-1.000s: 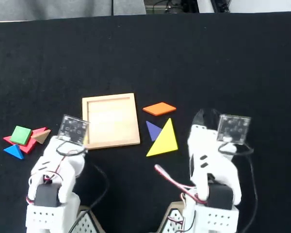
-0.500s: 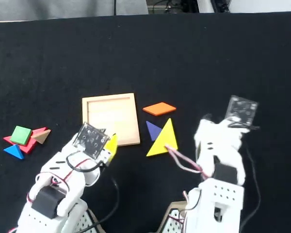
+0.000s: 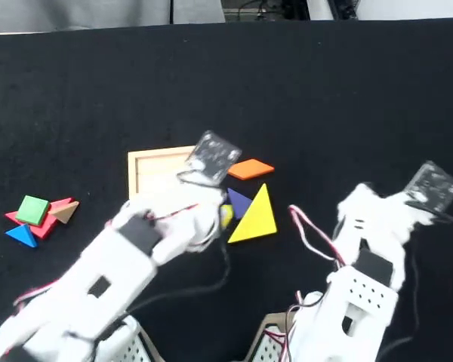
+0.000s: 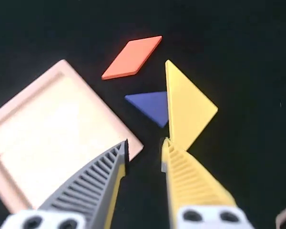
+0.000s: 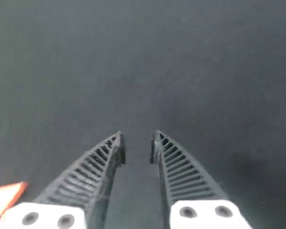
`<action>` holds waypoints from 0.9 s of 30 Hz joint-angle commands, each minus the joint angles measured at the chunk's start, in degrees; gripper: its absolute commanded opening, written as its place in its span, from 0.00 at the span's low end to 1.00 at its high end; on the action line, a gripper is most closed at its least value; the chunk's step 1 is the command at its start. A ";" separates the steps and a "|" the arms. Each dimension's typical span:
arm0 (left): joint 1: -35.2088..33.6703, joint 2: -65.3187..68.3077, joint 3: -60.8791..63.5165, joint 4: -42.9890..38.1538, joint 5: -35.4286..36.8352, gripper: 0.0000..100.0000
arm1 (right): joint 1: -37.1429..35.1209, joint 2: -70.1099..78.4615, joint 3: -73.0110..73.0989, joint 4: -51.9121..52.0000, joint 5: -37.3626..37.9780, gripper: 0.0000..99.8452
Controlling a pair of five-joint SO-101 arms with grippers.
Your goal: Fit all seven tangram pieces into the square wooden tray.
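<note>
The square wooden tray (image 3: 157,167) lies empty, partly under my left arm. Right of it lie an orange parallelogram (image 3: 249,168), a dark blue triangle (image 3: 239,201) and a large yellow triangle (image 3: 260,216). My left gripper (image 4: 143,148) (image 3: 223,216) is open at the tray's near right corner, just short of the blue triangle (image 4: 150,105) and the yellow triangle (image 4: 187,112). At the far left, a green square (image 3: 32,209) rests on a red triangle (image 3: 51,214), beside a tan triangle (image 3: 65,213) and a light blue triangle (image 3: 20,235). My right gripper (image 5: 137,143) is open over bare black cloth.
The table is covered in black cloth (image 3: 325,98), with wide free room behind and to the right of the pieces. The right arm's body (image 3: 366,226) stands right of the yellow triangle, trailing loose cables (image 3: 309,234).
My left arm has swung right and stretched forward across the tray's front, to the blue and yellow triangles. My right arm has turned to the right, away from the pieces.
</note>
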 commanded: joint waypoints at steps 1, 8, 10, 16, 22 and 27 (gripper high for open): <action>3.47 13.54 -8.04 -5.19 5.36 0.20 | 3.43 0.84 -3.30 -3.52 -0.97 0.10; 8.13 28.66 -17.63 -5.27 10.46 0.21 | 10.29 0.84 -4.44 -4.31 -4.22 0.10; 8.13 32.35 -19.12 -6.51 11.25 0.21 | 10.99 0.84 -4.62 -4.31 -4.22 0.10; 8.13 40.26 -19.21 -13.01 10.81 0.21 | 10.81 0.84 -4.62 -4.22 -3.78 0.11; 7.96 41.05 -19.21 -13.01 10.81 0.21 | 10.73 0.84 -4.62 -4.22 -3.60 0.11; 5.93 41.23 -19.74 -12.92 10.73 0.22 | 8.18 0.84 -4.44 -4.22 -0.79 0.10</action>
